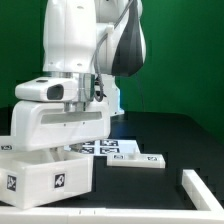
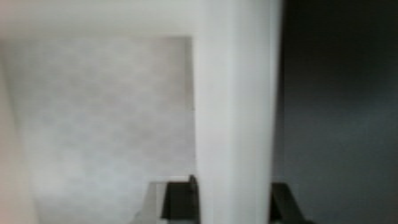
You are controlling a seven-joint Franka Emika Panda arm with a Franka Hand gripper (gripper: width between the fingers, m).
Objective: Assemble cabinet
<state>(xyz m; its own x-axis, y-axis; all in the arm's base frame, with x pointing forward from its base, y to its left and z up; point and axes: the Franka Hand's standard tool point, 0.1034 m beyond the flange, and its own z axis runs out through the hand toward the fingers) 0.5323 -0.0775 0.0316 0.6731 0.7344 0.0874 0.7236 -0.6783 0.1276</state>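
Observation:
In the wrist view my gripper [image 2: 231, 198] has its two dark fingers [image 2: 178, 200] on either side of the edge of a white cabinet panel [image 2: 235, 90], shut on it. A wider white face of the cabinet [image 2: 98, 120] lies beside that edge, with the dark table past it. In the exterior view the large white cabinet box [image 1: 45, 182] with square tags stands at the lower left. The arm [image 1: 80, 60] bends over it and the box's walls hide the fingertips there.
The marker board [image 1: 108, 148] lies on the black table behind the box. A loose white tagged panel [image 1: 138, 160] lies to the exterior view's right of it. A white raised frame bar [image 1: 198, 188] runs along the lower right. A green backdrop is behind.

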